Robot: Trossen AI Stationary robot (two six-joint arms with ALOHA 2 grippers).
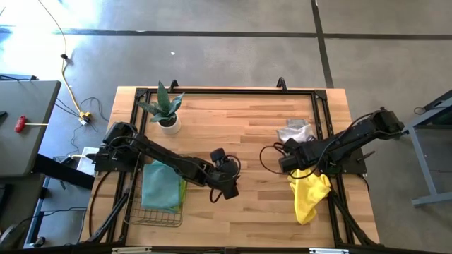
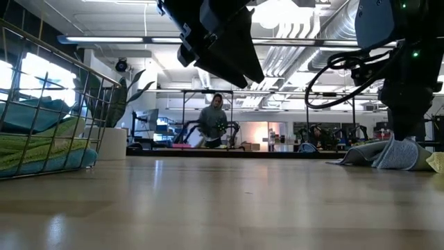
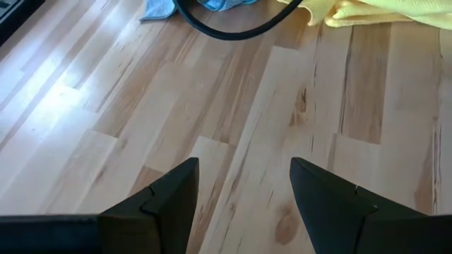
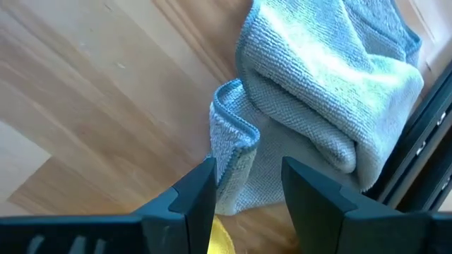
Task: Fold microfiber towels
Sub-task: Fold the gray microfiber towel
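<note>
No labels or writing I can read anywhere. My right claw (image 4: 247, 187) hangs over the crumpled pale grey towel (image 4: 318, 113) near the worktop's (image 1: 247, 148) right edge, fingers apart, gripping nothing; the cloth's hemmed corner curls up just in front of them. A yellow towel (image 1: 309, 196) sprawls beside it toward the front right corner. My left claw (image 3: 244, 187) is open and empty above bare wood mid-worktop, plenty of free room around it. Teal and lime towels (image 1: 164, 185) sit folded in the wire basket (image 1: 152, 215) at the front left, potted plant (image 1: 165, 107) behind.
</note>
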